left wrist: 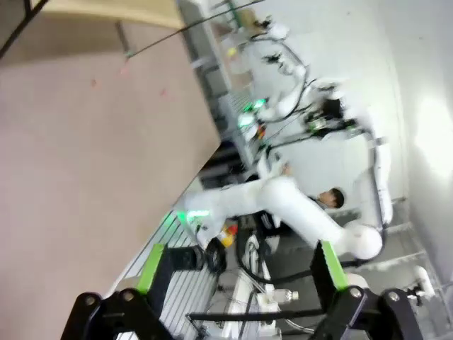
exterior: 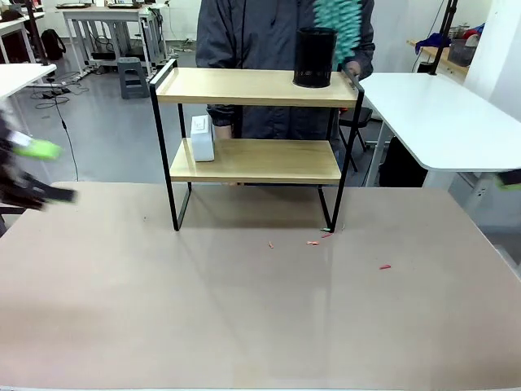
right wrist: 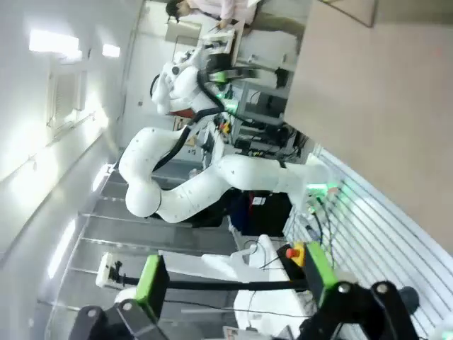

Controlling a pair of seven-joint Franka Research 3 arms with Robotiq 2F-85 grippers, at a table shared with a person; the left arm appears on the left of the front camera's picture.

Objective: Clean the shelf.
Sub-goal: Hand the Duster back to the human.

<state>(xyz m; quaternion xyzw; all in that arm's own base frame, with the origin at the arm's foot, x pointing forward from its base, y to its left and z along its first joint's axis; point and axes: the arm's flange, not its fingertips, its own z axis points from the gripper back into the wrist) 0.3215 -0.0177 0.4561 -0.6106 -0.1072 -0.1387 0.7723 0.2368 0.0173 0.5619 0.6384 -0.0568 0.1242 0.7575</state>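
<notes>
The shelf (exterior: 252, 87) stands at the far middle of the brown table, two light boards in a black frame. A black mesh cup (exterior: 314, 57) sits on its top board at the right, and a white box (exterior: 202, 138) on the lower board at the left. Behind it a person holds a teal duster (exterior: 342, 24) above the top board's right end. My left gripper (exterior: 41, 171) hovers blurred at the table's left edge, open and empty. A sliver of my right gripper (exterior: 511, 180) shows at the right edge. In the wrist views both the left gripper (left wrist: 241, 269) and the right gripper (right wrist: 236, 276) stand open with nothing between the fingers.
Small red crumbs (exterior: 313, 242) lie on the table (exterior: 244, 318) in front of the shelf's right leg, with one more (exterior: 384, 266) farther right. A white table (exterior: 440, 114) adjoins at the back right. The left wrist view shows the shelf's board (left wrist: 106, 10) and my other arm (left wrist: 283, 205).
</notes>
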